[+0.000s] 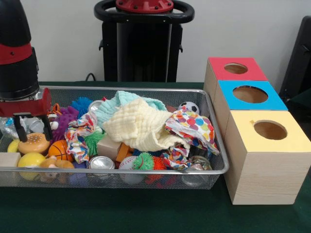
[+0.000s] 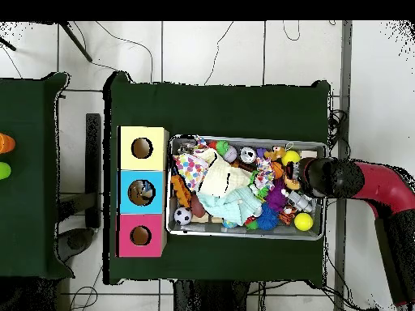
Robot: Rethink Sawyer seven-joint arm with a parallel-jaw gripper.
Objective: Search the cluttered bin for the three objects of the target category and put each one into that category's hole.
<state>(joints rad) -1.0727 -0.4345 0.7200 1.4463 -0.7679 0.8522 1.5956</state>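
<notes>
The gripper (image 1: 33, 127) hangs low over the end of the wire mesh bin (image 1: 214, 131) that lies farthest from the boxes. Its two black fingers (image 1: 20, 130) stand apart and hold nothing. Their tips are just above a toy hamburger (image 1: 34, 143), and a small basketball (image 1: 59, 149) and a yellow ball (image 1: 30, 159) lie close beside it.

The target category is not told, so I cannot say which three objects are wanted. If it is balls, several are visible: the basketball, the yellow ball and a small soccer ball (image 1: 188, 107) at the opposite end of the bin. Others may be hidden under the pale yellow cloth (image 1: 141, 127) and the dotted cloth (image 1: 190, 125) that cover the middle.

I see these risks. The toys under the fingers are packed tightly, so when the fingers close they can catch two things together or push a round ball away instead of holding it. A ball is smooth and can roll out of the grip on the long way to the boxes. The cloths are loose, and a fingertip can hook one and drag it over the rim.

The three holes are in the red-topped box (image 1: 236, 69), the blue-topped box (image 1: 250, 94) and the yellow-topped box (image 1: 269, 130), which stand in a row touching each other beside the bin. In the overhead view something already seems to lie inside the blue hole. A wrong choice of hole is easy, because they are so near to each other.
</notes>
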